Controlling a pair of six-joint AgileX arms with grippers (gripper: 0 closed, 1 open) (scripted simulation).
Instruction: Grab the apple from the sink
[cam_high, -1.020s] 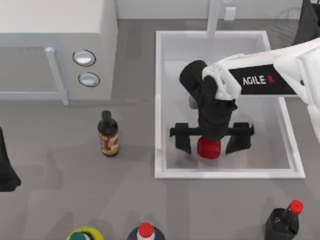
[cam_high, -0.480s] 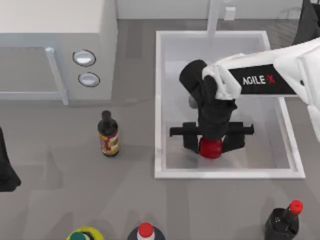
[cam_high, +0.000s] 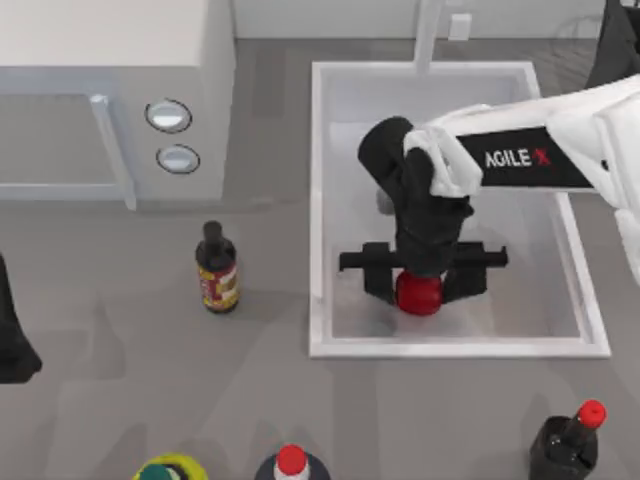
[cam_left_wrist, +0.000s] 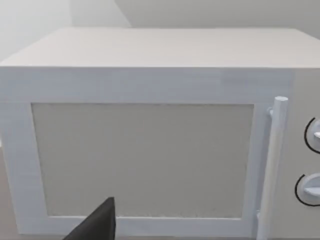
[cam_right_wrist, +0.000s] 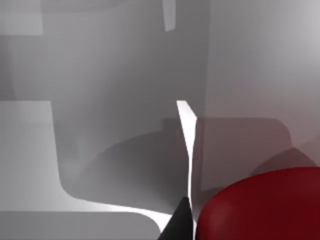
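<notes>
The red apple (cam_high: 419, 294) lies in the front part of the white sink (cam_high: 318, 200). My right gripper (cam_high: 421, 286) reaches down into the basin from the right, and its two black fingers press against the apple's left and right sides, shut on it. In the right wrist view the apple (cam_right_wrist: 260, 207) sits close up beside a dark fingertip (cam_right_wrist: 181, 222), with the sink's pale wall behind. My left arm (cam_high: 12, 345) is parked at the table's left edge. One dark finger (cam_left_wrist: 100, 222) shows in the left wrist view.
A white microwave (cam_high: 100, 60) fills the back left and faces the left wrist camera (cam_left_wrist: 150, 150). A dark sauce bottle (cam_high: 216, 270) stands left of the sink. Red-capped bottles (cam_high: 568, 440) (cam_high: 291, 463) and a yellow-green lid (cam_high: 172, 468) line the front edge. The faucet post (cam_high: 427, 35) rises behind the sink.
The right gripper's fingers came together from wide apart onto the apple's sides. The apple has hardly moved. The left arm stayed put.
</notes>
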